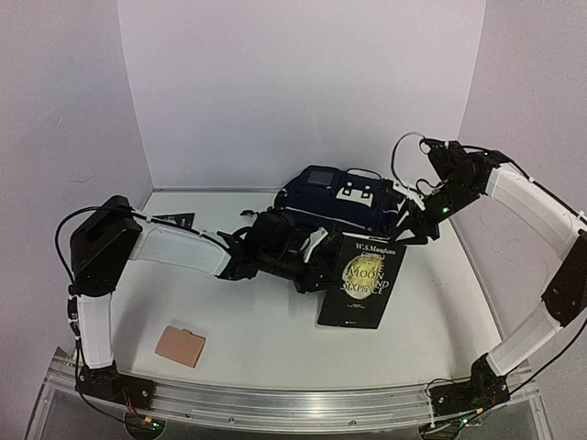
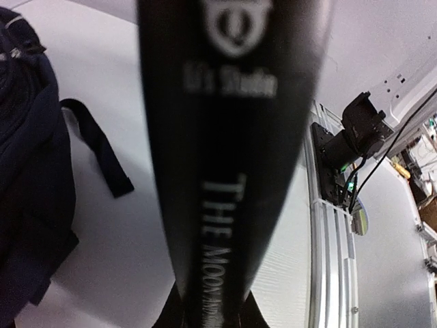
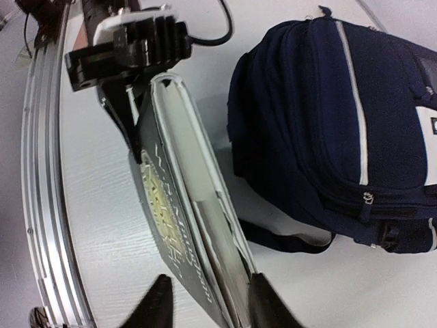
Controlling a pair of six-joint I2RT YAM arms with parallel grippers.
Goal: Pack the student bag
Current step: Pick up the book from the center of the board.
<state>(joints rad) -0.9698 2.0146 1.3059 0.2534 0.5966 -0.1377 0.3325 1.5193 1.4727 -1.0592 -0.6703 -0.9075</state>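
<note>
Student bag (image 1: pixel 341 203) and both claws, toward the far side of the desk.

**Left claw** (image 1: pixel 315 259): closed on the black book (image 1: pixel 362 282), gripping it across the spine at one end. The volume stands tilted, with its gold emblem and pale title turned toward the near edge.

**Right claw** (image 3: pixel 208 301): jaws partly apart and set astride the other end of the same book. One finger is beside the cover and the other is against the page block; whether they press on it cannot be told.

**Bag:** lies just behind the book, near the desk's far edge and right of centre, close to the back wall. It is plump, dark navy fabric with a thin pale stripe along one panel, a white patch at its top and dark zips with small metal pulls. A black strap (image 2: pixel 99 154) trails flat over the surface. In the right wrist view a strip of desk shows between bag and book.

**Desk** (image 1: pixel 248 335): white, matt and faintly grained. A tan card (image 1: pixel 180 346) lies toward the near-left corner, well apart from the rest. A ribbed aluminium rail (image 1: pixel 293 403) runs along the near edge.

**Room:** plain white walls (image 1: pixel 293 92) close off the far and side edges.
</note>
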